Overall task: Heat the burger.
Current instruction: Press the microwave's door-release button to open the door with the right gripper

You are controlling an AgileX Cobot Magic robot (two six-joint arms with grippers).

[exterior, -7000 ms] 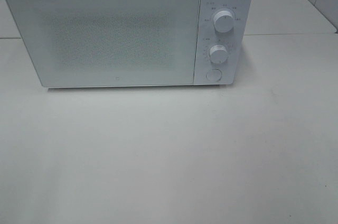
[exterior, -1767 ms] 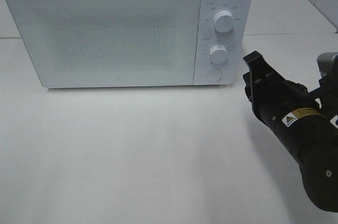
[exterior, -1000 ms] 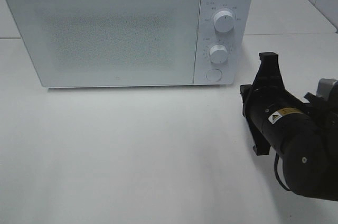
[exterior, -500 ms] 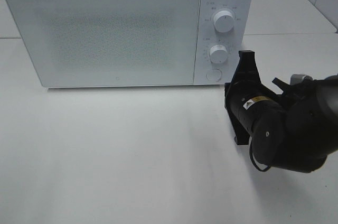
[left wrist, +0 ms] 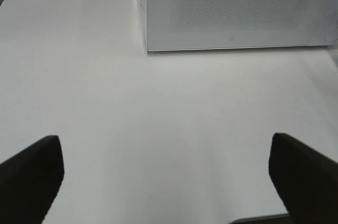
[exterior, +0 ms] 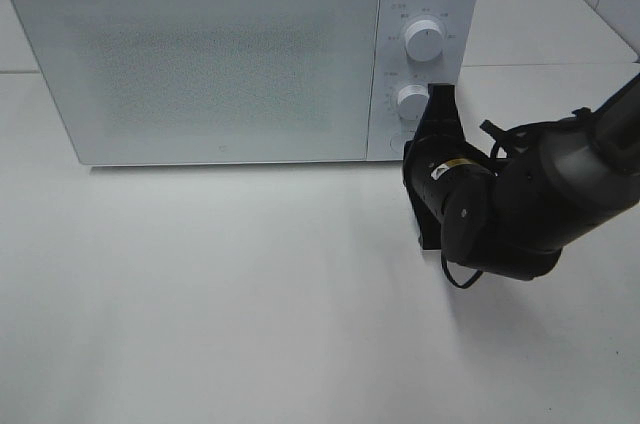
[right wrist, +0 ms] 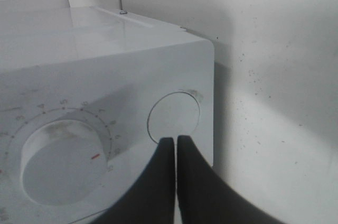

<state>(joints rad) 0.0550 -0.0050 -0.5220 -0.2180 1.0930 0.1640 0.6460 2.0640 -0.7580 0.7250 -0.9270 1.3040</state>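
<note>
Right gripper (right wrist: 176, 140) pressed together, tips at the rim of round button (right wrist: 174, 113) next to lower knob (right wrist: 58, 163). Microwave (exterior: 200, 64) door shut. Left gripper (left wrist: 163, 145) spread wide over tabletop (exterior: 250, 294); lower frame offers moving room. Burger: can't tell where, hidden in all views.

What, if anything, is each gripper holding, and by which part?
Nothing is held. The right gripper has its fingers shut together, empty, with the tips at the microwave's round button. The left gripper is open above the table.
</note>
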